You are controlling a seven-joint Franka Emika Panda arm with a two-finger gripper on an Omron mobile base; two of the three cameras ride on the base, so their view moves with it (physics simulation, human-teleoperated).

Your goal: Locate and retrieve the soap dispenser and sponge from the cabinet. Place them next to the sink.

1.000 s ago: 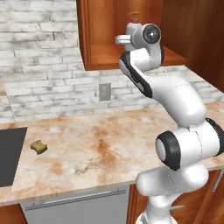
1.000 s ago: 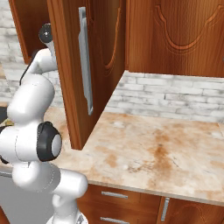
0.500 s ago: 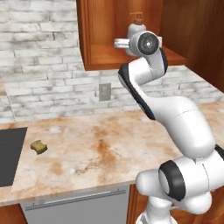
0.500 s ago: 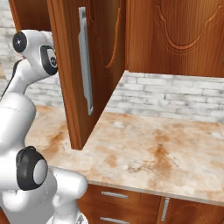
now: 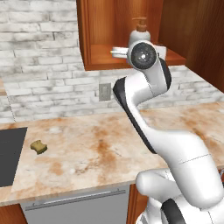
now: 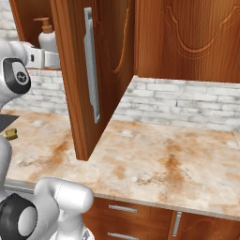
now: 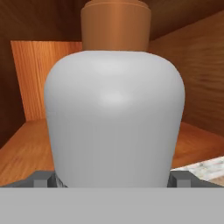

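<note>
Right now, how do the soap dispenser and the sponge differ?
The soap dispenser is held upright, on its way out of the cabinet; the sponge lies flat on the counter near the cooktop. The dispenser is a pale grey bottle with a tan pump, far bigger than the small yellow-olive sponge. The gripper holds the dispenser; the sponge lies alone.

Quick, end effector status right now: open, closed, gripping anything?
End effector: closed, gripping the soap dispenser and carrying it out of the cabinet.
</note>
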